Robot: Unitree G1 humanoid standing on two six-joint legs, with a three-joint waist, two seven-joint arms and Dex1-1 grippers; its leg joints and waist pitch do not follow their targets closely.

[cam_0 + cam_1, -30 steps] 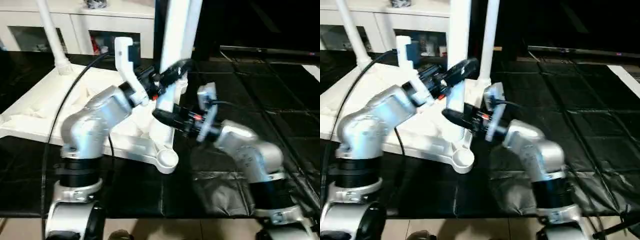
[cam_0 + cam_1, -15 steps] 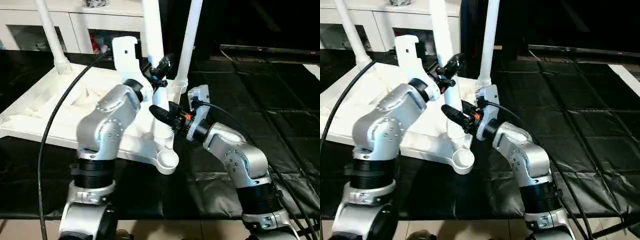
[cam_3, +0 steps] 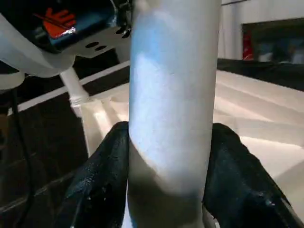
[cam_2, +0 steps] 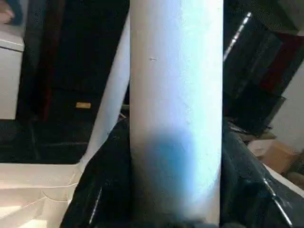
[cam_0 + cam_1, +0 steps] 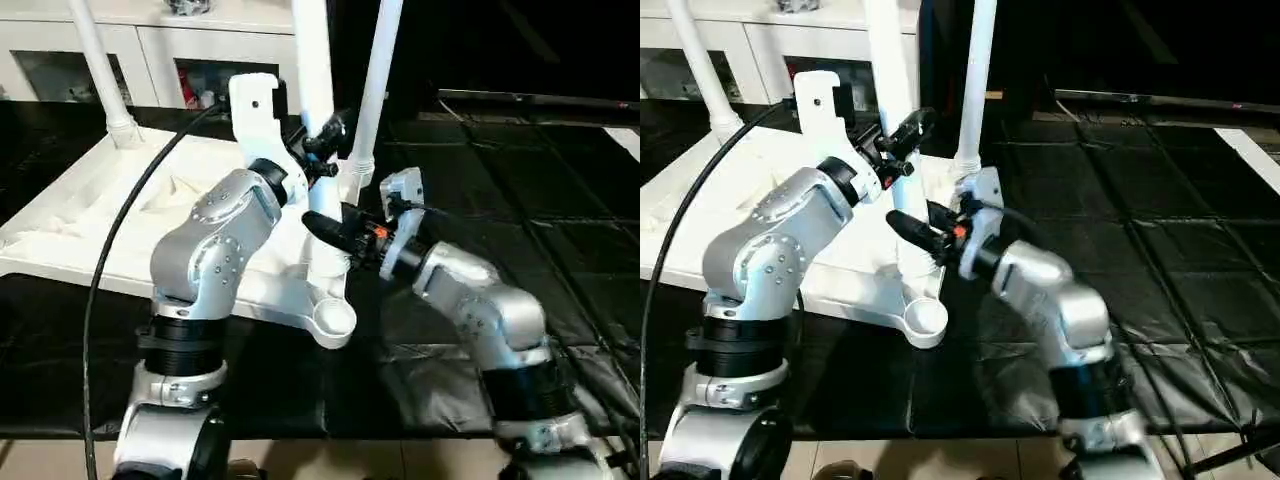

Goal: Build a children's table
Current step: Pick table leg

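Long white tapered plastic tube leg point(image 5: 312, 70), frame centre: light, stiff, slick. Left gripper point(image 5: 322, 150) and right gripper point(image 5: 335, 232) both clamp it; grip low.

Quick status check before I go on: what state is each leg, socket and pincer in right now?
Held leg: upright, clamped by both pincers, its foot in view below them.
Left pincer: shut on held leg, higher up.
Right pincer: shut on held leg, lower down.
Far-left leg: seated, upright.
Far-right leg: seated, upright.
Near corner socket: empty.
Table top: upside down, ribs up.
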